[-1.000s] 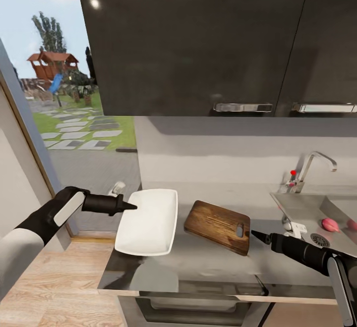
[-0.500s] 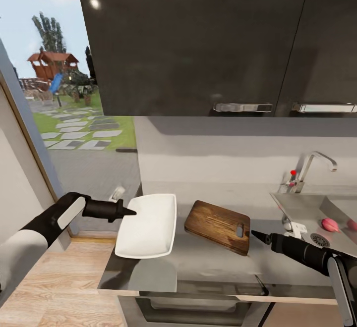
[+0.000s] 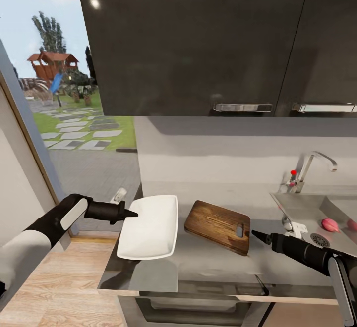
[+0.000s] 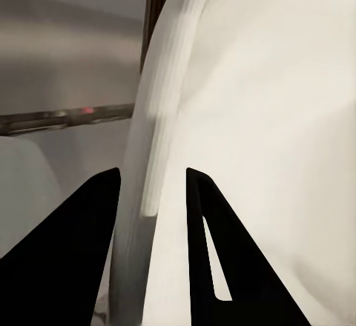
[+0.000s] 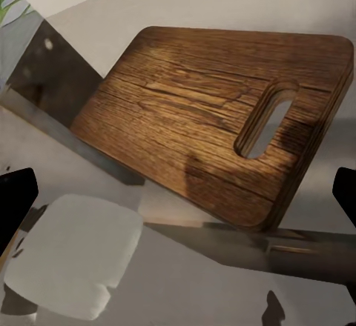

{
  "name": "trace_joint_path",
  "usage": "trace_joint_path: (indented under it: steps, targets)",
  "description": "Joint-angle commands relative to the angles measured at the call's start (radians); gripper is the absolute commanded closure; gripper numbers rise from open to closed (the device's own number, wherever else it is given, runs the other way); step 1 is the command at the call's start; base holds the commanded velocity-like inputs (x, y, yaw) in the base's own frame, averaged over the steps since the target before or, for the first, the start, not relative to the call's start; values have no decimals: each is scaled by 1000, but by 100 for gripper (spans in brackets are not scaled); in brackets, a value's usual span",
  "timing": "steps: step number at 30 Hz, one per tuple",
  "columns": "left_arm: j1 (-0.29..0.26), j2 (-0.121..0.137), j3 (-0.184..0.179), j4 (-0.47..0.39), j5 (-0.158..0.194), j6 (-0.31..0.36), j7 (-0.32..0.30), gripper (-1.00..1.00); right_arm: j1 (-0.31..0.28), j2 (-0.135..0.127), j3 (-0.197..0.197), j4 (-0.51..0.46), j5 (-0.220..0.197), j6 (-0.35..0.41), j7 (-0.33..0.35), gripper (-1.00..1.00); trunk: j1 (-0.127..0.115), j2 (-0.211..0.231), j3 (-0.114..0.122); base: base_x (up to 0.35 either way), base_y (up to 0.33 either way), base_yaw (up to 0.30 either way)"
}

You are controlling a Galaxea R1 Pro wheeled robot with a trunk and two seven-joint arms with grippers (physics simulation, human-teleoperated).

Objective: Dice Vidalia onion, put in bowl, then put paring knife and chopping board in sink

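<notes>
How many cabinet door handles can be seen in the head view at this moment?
2. One chrome handle sits at the lower edge of the upper cabinet above the chopping board; the second handle is beside it on the next door, cut off by the picture's edge.

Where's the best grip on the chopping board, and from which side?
Judging by its pose, take the chopping board at the handle-slot end, coming from the sink side where the right end effector already sits. It lies flat, so that short edge is the nearest exposed lip.
</notes>
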Motion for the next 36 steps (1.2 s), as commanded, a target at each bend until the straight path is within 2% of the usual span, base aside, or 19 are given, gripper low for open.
trace_joint_path:
  steps: [1, 20, 21, 36]
  targets:
    - [-2, 0, -4, 0, 2, 2, -6, 100, -1, 0, -1, 0, -7, 8, -1, -100, 1, -2, -2, 0, 0, 0]
    - [-2, 2, -34, 0, -8, 2, -6, 100, -1, 0, -19, 0, -7, 8, -1, -100, 1, -2, -2, 0, 0, 0]
    - [-2, 3, -34, 0, -8, 2, -6, -100, -1, 0, -19, 0, -7, 8, -1, -100, 1, -2, -2, 0, 0, 0]
    - [-2, 6, -37, 1, -9, 2, -6, -100, -1, 0, -19, 0, -8, 8, 0, -100, 1, -2, -2, 0, 0, 0]
